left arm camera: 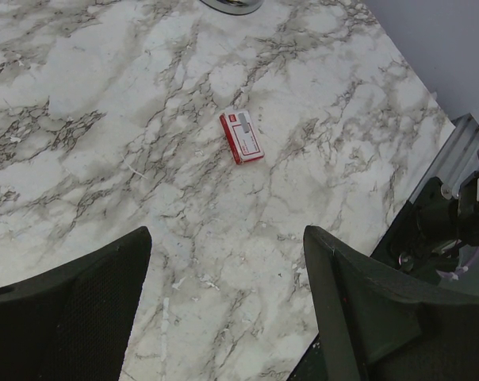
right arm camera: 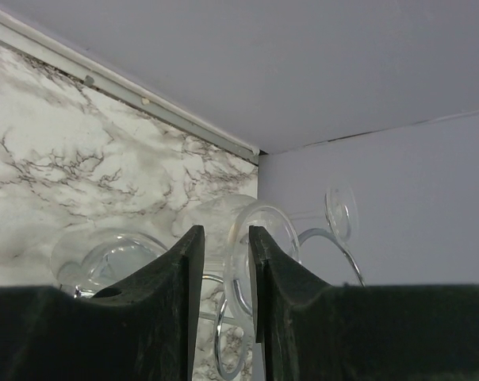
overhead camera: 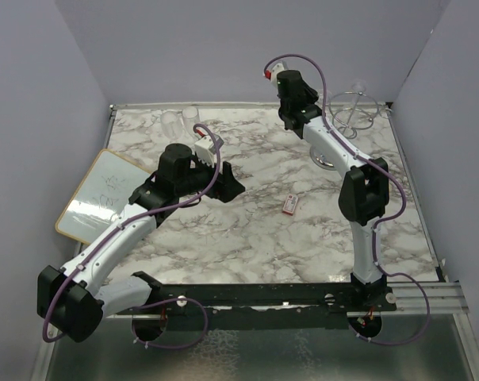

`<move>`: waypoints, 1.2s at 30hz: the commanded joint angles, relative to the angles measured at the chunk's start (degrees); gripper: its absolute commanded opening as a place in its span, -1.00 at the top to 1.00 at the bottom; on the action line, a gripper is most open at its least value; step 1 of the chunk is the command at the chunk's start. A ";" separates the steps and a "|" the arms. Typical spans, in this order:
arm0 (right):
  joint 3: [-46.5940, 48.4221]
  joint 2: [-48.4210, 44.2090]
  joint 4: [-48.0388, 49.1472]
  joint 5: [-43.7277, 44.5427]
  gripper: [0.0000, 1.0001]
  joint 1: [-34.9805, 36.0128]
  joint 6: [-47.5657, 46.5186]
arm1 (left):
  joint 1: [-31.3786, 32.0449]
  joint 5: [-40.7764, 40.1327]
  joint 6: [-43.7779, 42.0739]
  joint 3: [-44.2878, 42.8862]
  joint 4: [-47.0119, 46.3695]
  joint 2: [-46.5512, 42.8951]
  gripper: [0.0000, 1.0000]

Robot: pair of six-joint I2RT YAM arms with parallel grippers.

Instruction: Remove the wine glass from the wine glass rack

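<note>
From above, the wine glass rack [overhead camera: 352,115] stood toward the far right of the tabletop [overhead camera: 247,246], close to the side wall. My right arm [overhead camera: 335,151] reached up to its wire ring. The wine glass [overhead camera: 357,87] showed only as a faint clear shape at that ring. My left jaws hovered mid-tabletop, well apart from the rack.

In the left wrist view, my left jaws stood wide with nothing between them. Below them was bare marble, with a small red-and-white box [left arm camera: 241,136] lying ahead.

In the right wrist view, my right jaws were narrow, with only a slit between the fingers [right arm camera: 184,286]. Just past the tips sat a clear glass disc on the wire. I could not tell whether I was pinching any part of it, or which part it was.

I judged the risks as these:
- A hard squeeze on thin glass could crack it.
- A weak squeeze could let the slick surface slide out.
- A sideways pull before the glass cleared the ring could drag the light rack over.
- With the wall so near, there was little room to swing free.
</note>
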State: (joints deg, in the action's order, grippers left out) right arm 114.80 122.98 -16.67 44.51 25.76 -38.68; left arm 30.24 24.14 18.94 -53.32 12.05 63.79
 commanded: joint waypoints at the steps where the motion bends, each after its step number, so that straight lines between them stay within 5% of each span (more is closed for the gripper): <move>1: -1.02 -0.43 0.89 1.36 0.44 -0.35 0.62 | 0.26 -0.74 -0.92 0.41 0.26 -1.81 -0.60; 13: -2.16 -1.53 2.36 1.87 0.53 -0.62 -0.22 | 0.28 -0.84 -1.01 0.68 0.71 -2.44 -0.60; 25: -2.15 -2.63 3.27 2.44 0.98 -0.62 -1.58 | 0.27 -1.03 -1.18 0.74 0.95 -2.88 -0.60; 36: -3.41 -6.16 3.15 1.65 0.98 -0.53 -1.14 | 0.28 -1.18 -1.10 0.76 1.06 -2.83 -0.60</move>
State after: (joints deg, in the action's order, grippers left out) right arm 112.60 121.30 -13.67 46.04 25.41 -40.77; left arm 30.24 23.94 18.48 -53.01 12.58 62.04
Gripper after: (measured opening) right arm 0.056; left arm 0.798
